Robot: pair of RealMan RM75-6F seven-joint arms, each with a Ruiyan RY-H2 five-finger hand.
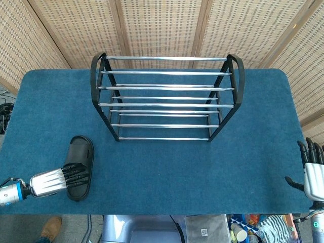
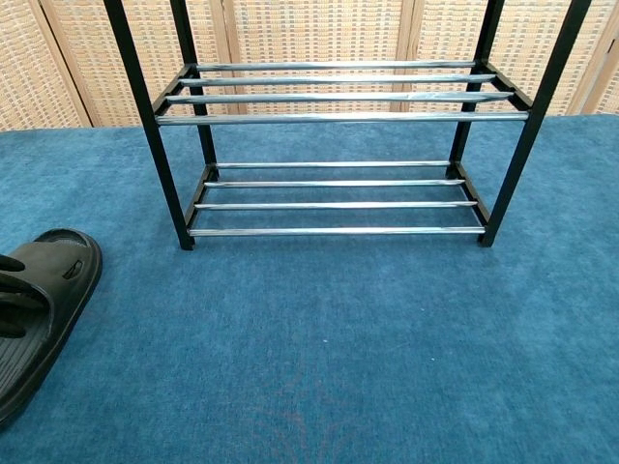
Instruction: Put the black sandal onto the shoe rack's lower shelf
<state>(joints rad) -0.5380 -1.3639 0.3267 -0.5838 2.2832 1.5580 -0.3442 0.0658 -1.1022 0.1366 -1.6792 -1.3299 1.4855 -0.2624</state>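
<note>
The black sandal [image 1: 81, 151] lies flat on the blue table at the front left, toe pointing away from me; the chest view shows the sandal [image 2: 58, 275] at its left edge. My left hand [image 1: 56, 179] reaches in from the left, and its dark fingers [image 1: 76, 172] lie spread across the sandal's middle without clearly gripping it. The black and chrome shoe rack [image 1: 167, 96] stands at the table's middle back, with nothing on its lower shelf [image 2: 334, 205]. My right hand [image 1: 314, 172] hovers open at the table's front right corner, fingers pointing up.
The blue carpeted table [image 1: 202, 167] ends just in front of the sandal. Wicker screens [image 1: 162, 25] stand behind the rack. Clutter [image 1: 243, 230] and a brown shoe [image 1: 50, 228] lie on the floor below the front edge.
</note>
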